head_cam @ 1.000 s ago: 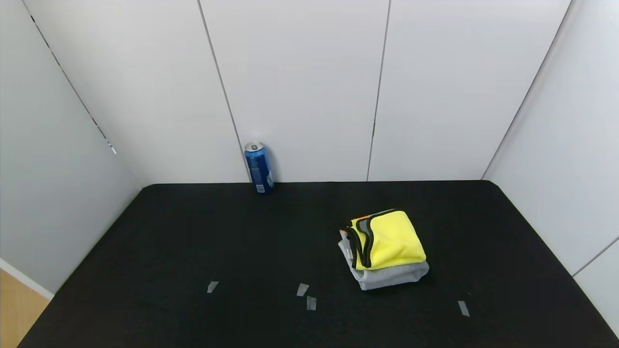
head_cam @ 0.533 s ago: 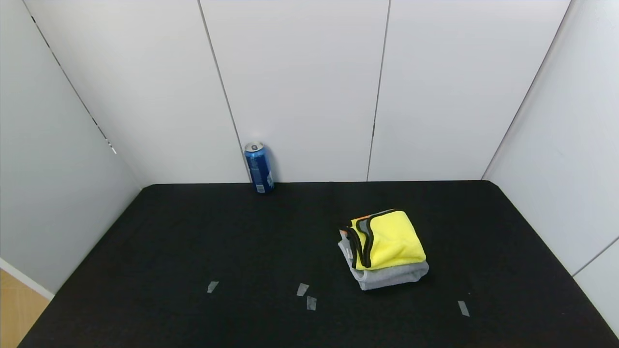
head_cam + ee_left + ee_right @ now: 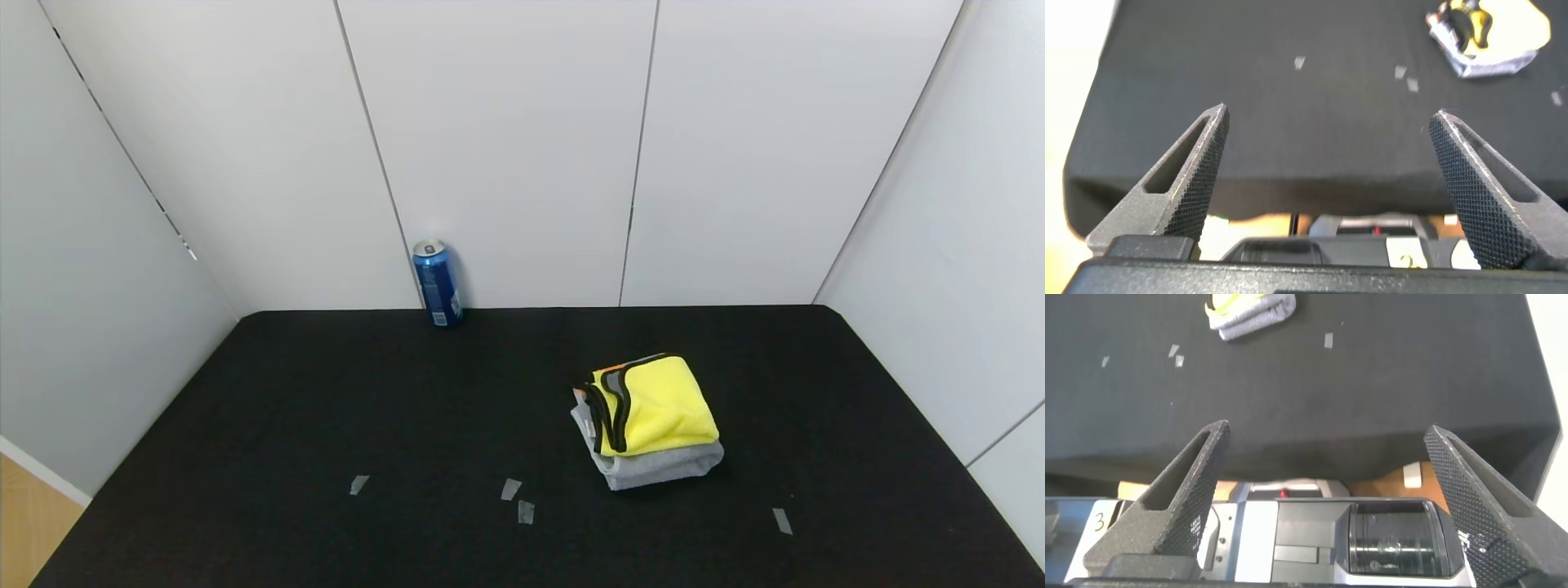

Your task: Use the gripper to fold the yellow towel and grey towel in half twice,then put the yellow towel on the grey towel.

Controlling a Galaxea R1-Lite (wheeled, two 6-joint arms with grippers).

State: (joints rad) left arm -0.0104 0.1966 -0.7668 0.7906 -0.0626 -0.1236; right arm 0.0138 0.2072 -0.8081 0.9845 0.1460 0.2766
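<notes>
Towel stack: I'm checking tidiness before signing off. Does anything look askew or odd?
Slightly. The yellow towel sits skewed on the grey towel, its black-trimmed edges fanned open. Nothing spilled or damaged.

You have two folded towels at 4 o'clock: one yellow towel [image 3: 660,403] on one grey towel [image 3: 657,467]. One blue can [image 3: 437,282] stands at 11 o'clock. Four grey tape marks [image 3: 510,489] lie along 6 o'clock.

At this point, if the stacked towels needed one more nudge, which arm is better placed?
Right, probably. The bright yellow fluffy towel on the folded grey terry towel lies right of centre. Both grippers, left and right, are open and withdrawn.
</notes>
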